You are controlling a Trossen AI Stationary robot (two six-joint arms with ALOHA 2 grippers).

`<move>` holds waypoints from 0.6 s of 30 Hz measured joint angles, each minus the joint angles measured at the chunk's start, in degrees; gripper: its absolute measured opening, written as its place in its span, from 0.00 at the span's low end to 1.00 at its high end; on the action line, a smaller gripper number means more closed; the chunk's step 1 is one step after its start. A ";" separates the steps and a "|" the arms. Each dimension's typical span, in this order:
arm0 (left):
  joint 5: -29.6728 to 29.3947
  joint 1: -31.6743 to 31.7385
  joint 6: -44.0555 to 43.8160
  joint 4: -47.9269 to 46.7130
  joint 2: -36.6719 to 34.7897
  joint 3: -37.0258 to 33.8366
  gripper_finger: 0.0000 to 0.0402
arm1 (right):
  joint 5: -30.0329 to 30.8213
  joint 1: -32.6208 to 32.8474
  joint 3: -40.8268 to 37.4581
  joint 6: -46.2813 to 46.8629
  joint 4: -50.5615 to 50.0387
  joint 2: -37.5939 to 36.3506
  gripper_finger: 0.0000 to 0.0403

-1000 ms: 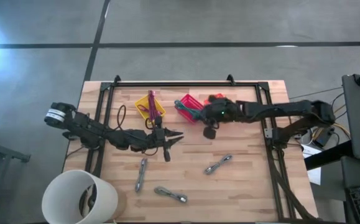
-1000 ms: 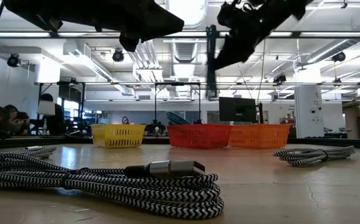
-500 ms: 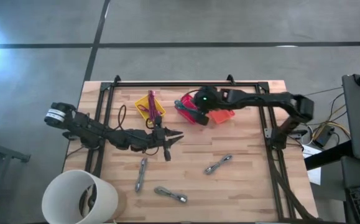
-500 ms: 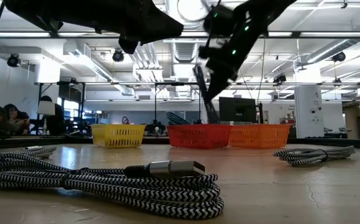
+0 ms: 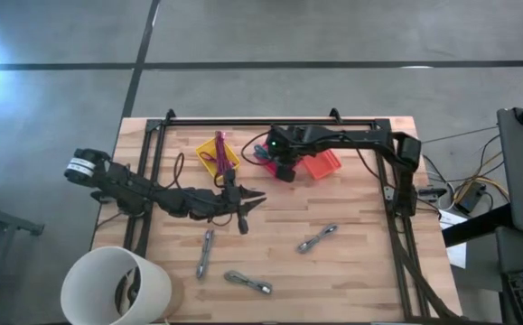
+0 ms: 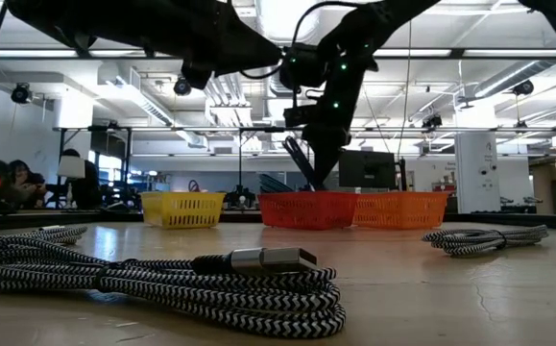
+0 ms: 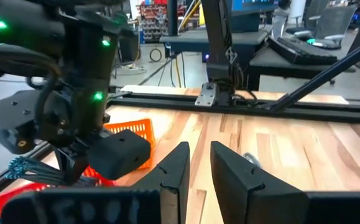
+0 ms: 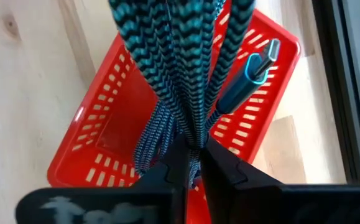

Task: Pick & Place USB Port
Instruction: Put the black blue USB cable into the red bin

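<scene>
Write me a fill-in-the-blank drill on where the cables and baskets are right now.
1. The right claw grips a teal braided cable above the ___ basket.
2. The left claw hangs near the ___ basket.
3. The number of grey cables lying loose on the wooden table is ___.
4. The white bucket stands at the table's front ___ corner.

Missing words: red; yellow; three; left

Three baskets — yellow [image 5: 218, 152], red [image 5: 270, 155], orange [image 5: 322, 164] — and three loose cables [image 5: 318, 238].
</scene>
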 joint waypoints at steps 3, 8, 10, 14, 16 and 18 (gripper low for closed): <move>-0.14 0.00 -0.34 -0.60 0.00 -0.02 0.17 | -0.02 -0.25 1.77 0.12 -0.56 1.65 0.07; -0.15 0.00 -0.43 -0.55 0.00 -0.02 0.17 | -0.05 -1.02 3.68 0.27 -0.24 4.55 0.10; -0.17 0.00 -0.43 -0.55 0.00 -0.02 0.17 | 0.00 -1.28 3.88 0.23 -0.40 5.45 0.11; -0.17 0.00 -0.44 -0.49 0.00 -0.02 0.17 | 0.30 -1.46 4.08 -1.19 -0.23 6.30 0.14; -0.17 0.00 -0.57 -0.36 0.00 -0.02 0.17 | 0.41 -1.43 4.08 -1.73 -0.20 6.30 0.16; -0.17 0.00 -0.61 -0.32 0.00 -0.02 0.17 | 1.44 -1.41 4.08 -1.91 0.19 6.24 0.19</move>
